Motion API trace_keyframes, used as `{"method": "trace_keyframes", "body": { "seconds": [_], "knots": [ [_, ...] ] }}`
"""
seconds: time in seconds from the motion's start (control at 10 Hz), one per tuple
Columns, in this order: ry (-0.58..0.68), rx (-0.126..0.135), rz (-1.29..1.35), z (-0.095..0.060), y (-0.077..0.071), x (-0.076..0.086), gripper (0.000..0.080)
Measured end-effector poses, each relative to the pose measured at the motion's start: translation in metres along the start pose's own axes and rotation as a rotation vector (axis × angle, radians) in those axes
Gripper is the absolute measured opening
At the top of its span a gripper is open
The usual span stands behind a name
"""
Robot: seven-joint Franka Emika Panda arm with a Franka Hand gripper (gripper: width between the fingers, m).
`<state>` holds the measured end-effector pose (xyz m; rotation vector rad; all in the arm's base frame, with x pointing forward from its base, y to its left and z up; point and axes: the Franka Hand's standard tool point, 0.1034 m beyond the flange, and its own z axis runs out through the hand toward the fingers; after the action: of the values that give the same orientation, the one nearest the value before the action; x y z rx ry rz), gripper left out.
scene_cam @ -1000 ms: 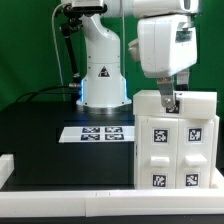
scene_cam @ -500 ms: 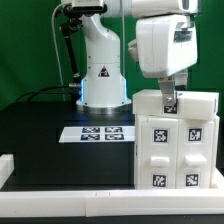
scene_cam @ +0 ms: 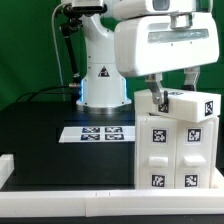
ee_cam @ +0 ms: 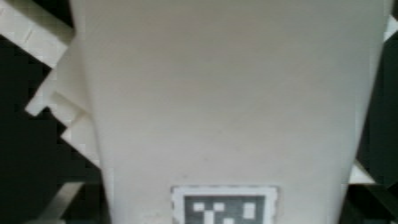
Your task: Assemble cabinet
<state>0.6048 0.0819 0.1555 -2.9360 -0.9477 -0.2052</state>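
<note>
One big white cabinet (scene_cam: 175, 145) stands on the black bench (scene_cam: 40, 135) at the exterior view's right, close to the bench's front edge. Its front carries black-and-white square tags on the tall door panels. On top of the cabinet, toward the exterior view's right, sits a white panel (scene_cam: 195, 104) with one tag on its face; it looks level but turned.

Directly above the cabinet hangs the arm's bulky white head (scene_cam: 165, 45). From under the head the grey fingers (scene_cam: 157, 98) reach down to the cabinet's top, where they hold the panel. They are closed on it, though the panel hides the tip of the far one.

Beside the cabinet, toward the exterior view's left, the marker board (scene_cam: 95, 132) lies flat on the bench, near the cabinet but apart from it. Behind the cabinet and the board rises the arm's white base (scene_cam: 100, 70), with black cables next to it before a green backdrop.

The wrist view is filled almost wholly by a white surface (ee_cam: 222, 100) of the furniture, with part of a tag (ee_cam: 226, 207) on it and dark bench showing at the sides.
</note>
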Motion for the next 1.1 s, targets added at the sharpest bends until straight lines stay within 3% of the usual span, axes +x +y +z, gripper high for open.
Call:
{"method": "trace_keyframes", "body": {
  "seconds": [0.6, 1.1],
  "knots": [
    [0.005, 0.003, 0.393, -0.0006, 0.0023, 0.0000, 0.0554],
    [0.057, -0.011, 0.945, -0.0038, 0.0030, -0.0071, 0.0554]
  ]
}}
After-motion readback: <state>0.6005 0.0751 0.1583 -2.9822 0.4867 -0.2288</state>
